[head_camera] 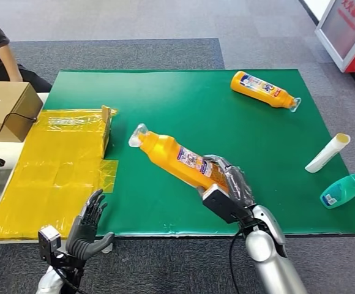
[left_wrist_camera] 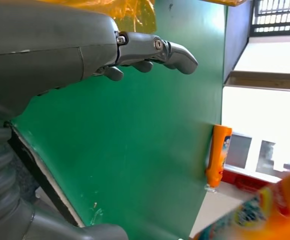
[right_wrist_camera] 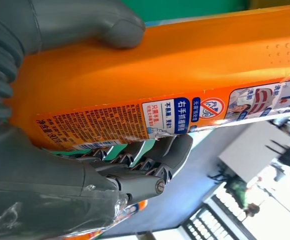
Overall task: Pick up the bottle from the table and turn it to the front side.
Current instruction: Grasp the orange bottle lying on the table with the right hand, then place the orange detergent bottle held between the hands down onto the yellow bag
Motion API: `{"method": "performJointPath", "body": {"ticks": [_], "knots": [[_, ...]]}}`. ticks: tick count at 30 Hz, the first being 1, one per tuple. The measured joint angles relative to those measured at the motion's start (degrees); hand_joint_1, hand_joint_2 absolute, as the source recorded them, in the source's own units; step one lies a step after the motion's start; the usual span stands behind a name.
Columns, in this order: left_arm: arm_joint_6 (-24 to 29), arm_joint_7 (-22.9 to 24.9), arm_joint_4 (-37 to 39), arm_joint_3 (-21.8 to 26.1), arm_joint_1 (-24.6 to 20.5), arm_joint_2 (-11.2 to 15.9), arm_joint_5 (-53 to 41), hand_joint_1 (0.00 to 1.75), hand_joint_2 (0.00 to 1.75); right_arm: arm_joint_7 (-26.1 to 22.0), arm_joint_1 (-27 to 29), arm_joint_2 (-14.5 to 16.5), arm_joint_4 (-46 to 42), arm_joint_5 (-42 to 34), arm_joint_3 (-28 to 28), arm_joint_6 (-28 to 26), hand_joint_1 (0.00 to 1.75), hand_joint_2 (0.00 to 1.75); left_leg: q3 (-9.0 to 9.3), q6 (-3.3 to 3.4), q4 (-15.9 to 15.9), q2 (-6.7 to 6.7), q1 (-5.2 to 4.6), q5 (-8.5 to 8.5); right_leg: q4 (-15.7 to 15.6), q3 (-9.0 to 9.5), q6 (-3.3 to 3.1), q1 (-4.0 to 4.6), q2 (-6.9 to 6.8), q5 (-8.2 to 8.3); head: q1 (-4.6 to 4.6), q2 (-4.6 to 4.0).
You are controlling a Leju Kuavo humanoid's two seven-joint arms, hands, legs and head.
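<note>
My right hand (head_camera: pixel 229 184) gripped the base of the orange bottle (head_camera: pixel 175 156) near the counter's (head_camera: pixel 190 98) front edge, thumb over and fingers under; it was lifted well up, so the turn remained. My left hand (head_camera: pixel 87 229) hung spread and empty off the front-left corner; a second orange bottle (head_camera: pixel 263 89), a white tube (head_camera: pixel 327 152) and a teal bottle (head_camera: pixel 343 190) lay well apart toward the right edge.

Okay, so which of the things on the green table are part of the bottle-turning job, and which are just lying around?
In the job:
- orange bottle, gripped at its base
- right robot hand gripping it

Lying about:
- second orange bottle, far side of the mat
- white tube
- teal bottle
- yellow plastic sheet
- cardboard box
- left robot hand, holding nothing
</note>
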Motion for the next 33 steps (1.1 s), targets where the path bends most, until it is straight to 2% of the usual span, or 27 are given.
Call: {"method": "performJointPath", "body": {"ticks": [4, 7, 9, 18, 27, 33], "knots": [[-1.62, 2.08, -1.57, -0.1, -0.52, -0.48, 0.1, 0.0, 1.75, -1.49, 1.18, 1.92, -3.1, -2.29, 0.55, 1.0, 1.75, 1.75, 0.01, -0.01, 0.0, 0.0, 0.0, 0.03, 0.0, 0.0, -0.02, 0.0, 0.01, 0.04, 0.01, 0.0], [-6.15, 4.2, -3.04, -1.72, -1.81, -0.22, 2.5, 0.0, 1.75, -3.97, 0.34, 3.63, -0.51, -2.27, 2.38, 0.42, 1.75, 1.75, 0.01, -0.07, 0.0, 0.01, 0.01, 0.1, 0.0, -0.01, -0.06, 0.02, 0.01, 0.11, 0.01, 0.0], [-7.35, 5.03, -4.19, -3.65, -3.03, 0.37, 3.82, 0.0, 1.75, -5.39, -0.78, 4.83, 3.07, -1.93, 4.02, -0.84, 1.75, 1.75, 0.01, -0.11, 0.0, 0.0, 0.04, 0.16, 0.0, -0.01, -0.09, 0.05, 0.01, 0.15, 0.0, 0.0], [-7.26, 7.26, -9.27, -12.3, -6.64, 3.63, 8.07, 0.0, 1.75, -9.19, -4.14, 8.3, 17.49, -2.14, 9.85, -5.33, 1.75, 1.75, 0.01, -0.11, 0.0, 0.01, 0.05, 0.24, 0.02, -0.03, -0.1, 0.06, 0.01, 0.2, 0.0, 0.0], [-6.42, 7.28, -10.94, -14.88, -7.48, 4.66, 9.03, 0.0, 1.75, -9.31, -5.22, 8.99, 22.32, -2.16, 11.96, -5.17, 1.75, 1.75, 0.0, -0.11, 0.0, 0.01, 0.05, 0.22, 0.02, -0.04, -0.1, 0.06, 0.01, 0.19, 0.0, 0.0], [-5.88, 7.7, -10.96, -14.54, -8.09, 4.02, 14.1, 0.0, 1.75, -9.46, -4.67, 9.15, 23.52, -2.85, 13.65, -4.47, 1.75, 1.75, 0.0, -0.12, 0.0, 0.01, 0.05, 0.21, 0.02, -0.05, -0.11, 0.07, 0.01, 0.19, -0.01, 0.0]]}}
